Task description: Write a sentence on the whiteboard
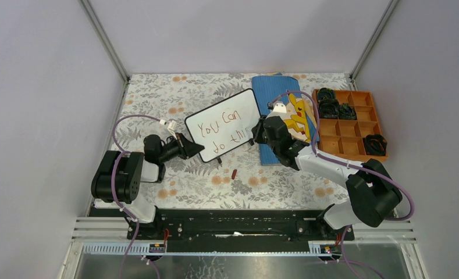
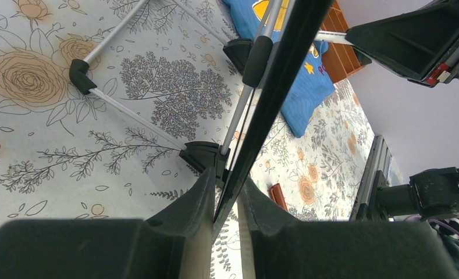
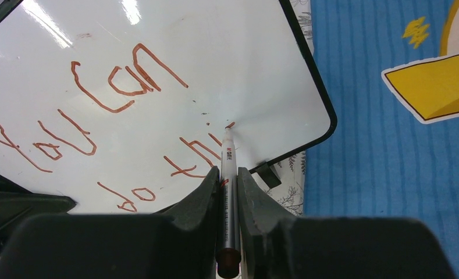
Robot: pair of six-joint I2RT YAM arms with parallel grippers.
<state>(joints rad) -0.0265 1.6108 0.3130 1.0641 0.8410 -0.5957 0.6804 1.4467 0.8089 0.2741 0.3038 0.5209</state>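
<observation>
Steadying the whiteboard: items listed left to right

1. Left gripper [image 1: 193,149]: closed on the lower left edge of the whiteboard [image 1: 224,123]. In the left wrist view the thin black rim runs between its fingers.
2. Whiteboard: middle of the table [image 1: 203,187], tilted up on thin wire legs with black feet. You should reckon it light, stiff and glossy, so apt to rock or slide under pen pressure. Take it by the rim, never the written face, which would likely smear.
3. Sentence [image 1: 218,133]: red-brown, two lines, "You can" over "do thi". The last word looks unfinished.
4. Small red-brown piece [image 1: 234,173], perhaps a cap: loose on the table just in front of the board, apart from both arms.
5. Right gripper [image 1: 253,133]: clamped on a marker [image 3: 226,154], whose tip seemingly touches the board near its right edge.
6. Blue cloth [image 1: 276,90]: just right of the board, under your right arm. Its edge could catch a board foot.
7. Orange tray [image 1: 349,129]: far right, well apart, dark coiled things in some compartments, not in your way
</observation>
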